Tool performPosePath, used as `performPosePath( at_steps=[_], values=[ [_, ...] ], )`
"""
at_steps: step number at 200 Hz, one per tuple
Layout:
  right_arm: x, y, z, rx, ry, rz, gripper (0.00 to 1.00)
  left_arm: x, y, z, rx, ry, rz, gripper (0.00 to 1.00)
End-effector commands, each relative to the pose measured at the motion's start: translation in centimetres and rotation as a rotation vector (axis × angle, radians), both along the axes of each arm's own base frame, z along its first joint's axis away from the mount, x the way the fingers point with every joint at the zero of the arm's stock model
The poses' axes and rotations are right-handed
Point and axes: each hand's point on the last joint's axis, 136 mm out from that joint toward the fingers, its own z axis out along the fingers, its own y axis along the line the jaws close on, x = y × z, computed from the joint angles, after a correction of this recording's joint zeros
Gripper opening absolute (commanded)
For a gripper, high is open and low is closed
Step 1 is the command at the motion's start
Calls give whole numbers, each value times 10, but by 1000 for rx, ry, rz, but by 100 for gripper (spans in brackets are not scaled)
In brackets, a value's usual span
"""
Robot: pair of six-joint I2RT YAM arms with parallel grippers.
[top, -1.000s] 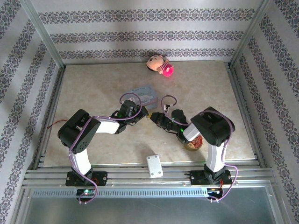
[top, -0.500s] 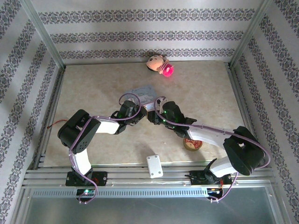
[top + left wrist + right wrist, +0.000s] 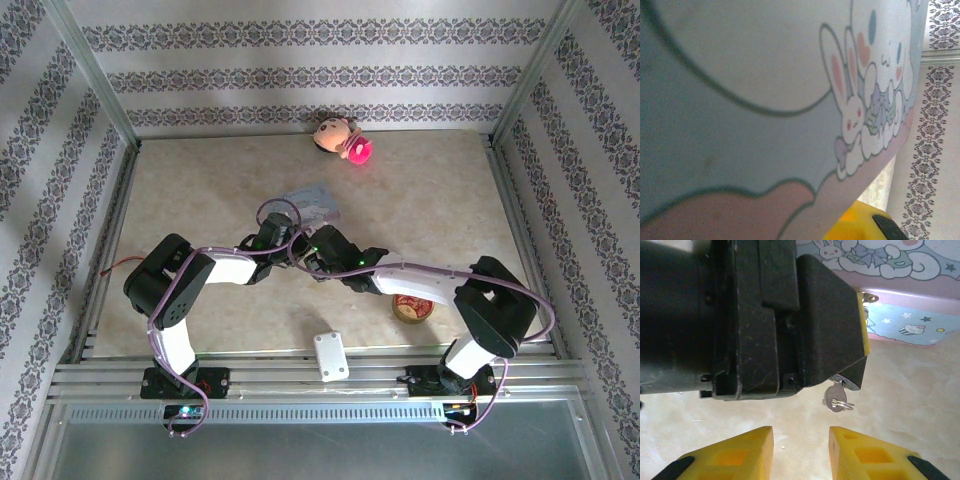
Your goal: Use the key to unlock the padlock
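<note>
**Task status: partly complete.**

In the right wrist view the left gripper [image 3: 860, 347] takes up the upper left and centre of the frame. It appears as a black block with a yellow pad along its right edge. Its jaws are closed on a small metal body, and only a sliver of that body shows at the lower tip of the finger. This sliver is taken to be the padlock [image 3: 844, 382].

The key [image 3: 835, 399], with its split ring, hangs from that sliver just below the centre of the frame, clear of the table [image 3: 920, 400]. The key therefore appears to be already seated in the keyhole (the seating itself is hidden).

The right gripper [image 3: 801, 450] sits at the bottom edge of the same frame, directly below the key. Its jaws stand partly open and hold nothing.

Remaining steps, as judged:
1. Close the right jaws on the key.
2. Turn the key.
3. Release the shackle. Whether it is latched cannot be told.

The pale-blue tin [image 3: 900, 270] lies along the top right of the frame, just behind the left gripper. In the top view the two grippers meet at the centre of the frame.
</note>
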Motion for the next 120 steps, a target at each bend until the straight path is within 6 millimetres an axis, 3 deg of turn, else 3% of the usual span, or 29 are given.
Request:
performPosePath(
  at_steps=[1, 120],
  values=[
    [7, -6, -4, -103, -33, 6, 34, -2, -8, -1, -15, 37, -22, 12],
    [20, 0, -20, -180, -53, 30, 34, -5, -14, 2, -50, 54, -38, 12]
  ],
)
